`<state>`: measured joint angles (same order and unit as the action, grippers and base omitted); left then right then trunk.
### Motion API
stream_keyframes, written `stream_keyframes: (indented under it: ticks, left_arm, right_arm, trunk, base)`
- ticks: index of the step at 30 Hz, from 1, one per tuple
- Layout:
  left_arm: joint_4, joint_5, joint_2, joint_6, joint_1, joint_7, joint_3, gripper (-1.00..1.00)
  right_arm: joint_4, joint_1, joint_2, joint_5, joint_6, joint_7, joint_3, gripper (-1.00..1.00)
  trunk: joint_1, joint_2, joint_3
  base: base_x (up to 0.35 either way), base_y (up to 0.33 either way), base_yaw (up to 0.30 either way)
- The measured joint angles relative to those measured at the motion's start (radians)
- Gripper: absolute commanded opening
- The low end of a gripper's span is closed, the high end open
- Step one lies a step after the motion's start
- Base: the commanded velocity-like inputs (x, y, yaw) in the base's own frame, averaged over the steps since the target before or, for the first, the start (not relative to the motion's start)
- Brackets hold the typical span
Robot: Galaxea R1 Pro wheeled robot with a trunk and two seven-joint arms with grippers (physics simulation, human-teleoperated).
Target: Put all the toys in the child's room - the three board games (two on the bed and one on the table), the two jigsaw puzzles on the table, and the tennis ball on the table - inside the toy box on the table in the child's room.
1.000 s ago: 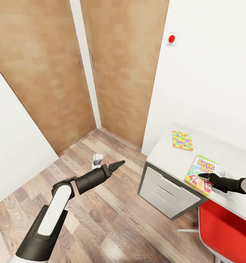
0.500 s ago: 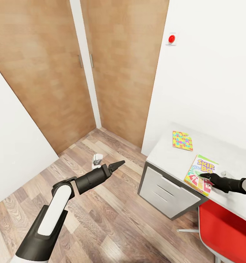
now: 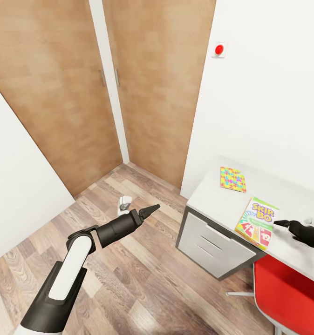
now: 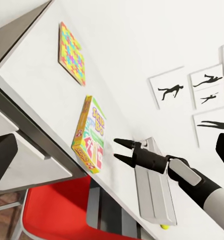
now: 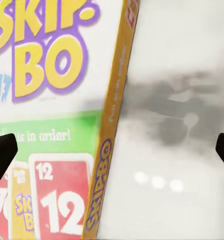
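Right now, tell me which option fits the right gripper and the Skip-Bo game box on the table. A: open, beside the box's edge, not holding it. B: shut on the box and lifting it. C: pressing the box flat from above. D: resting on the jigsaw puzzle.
A: the right gripper has its fingers spread apart beside the Skip-Bo game box, which lies flat on the table, ungripped.

My right gripper [image 4: 120, 151]: jaws apart, beside the board game [image 4: 90, 134].
Jigsaw puzzle [image 4: 72, 54]: 11 o'clock of it.
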<state>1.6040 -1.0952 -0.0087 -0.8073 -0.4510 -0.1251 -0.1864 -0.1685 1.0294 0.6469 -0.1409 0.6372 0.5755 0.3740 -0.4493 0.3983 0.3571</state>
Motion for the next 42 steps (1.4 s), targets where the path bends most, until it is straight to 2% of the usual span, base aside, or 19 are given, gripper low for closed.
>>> stream_keyframes:
  ticks: [8, 17, 28, 42]
  left_arm:
    - [-0.002, 0.000, -0.005, 0.000, 0.000, 0.000, 0.000, 1.00]
    - [-0.004, 0.000, -0.009, 0.000, -0.001, 0.001, 0.000, 1.00]
    - [-0.005, 0.002, -0.010, 0.001, -0.001, 0.001, 0.000, 1.00]
    - [-0.006, 0.003, -0.011, 0.001, -0.001, 0.001, 0.000, 1.00]
  right_arm:
    - [-0.020, 0.002, 0.043, -0.002, 0.016, 0.002, 0.000, 1.00]
    - [-0.053, 0.000, 0.058, -0.002, 0.023, 0.002, -0.001, 1.00]
    - [-0.079, 0.004, 0.052, 0.002, 0.024, -0.009, -0.006, 1.00]
    - [-0.092, 0.042, 0.030, 0.002, 0.026, -0.156, -0.010, 1.00]
  trunk:
    - [0.000, 0.000, 0.000]
    - [0.000, 0.000, 0.000]
    - [0.000, 0.000, 0.000]
    - [0.000, 0.000, 0.000]
  base:
    - [0.155, 0.000, 0.000]
    - [0.280, 0.000, 0.000]
    - [0.276, 0.000, 0.000]
    - [0.068, 0.000, 0.000]
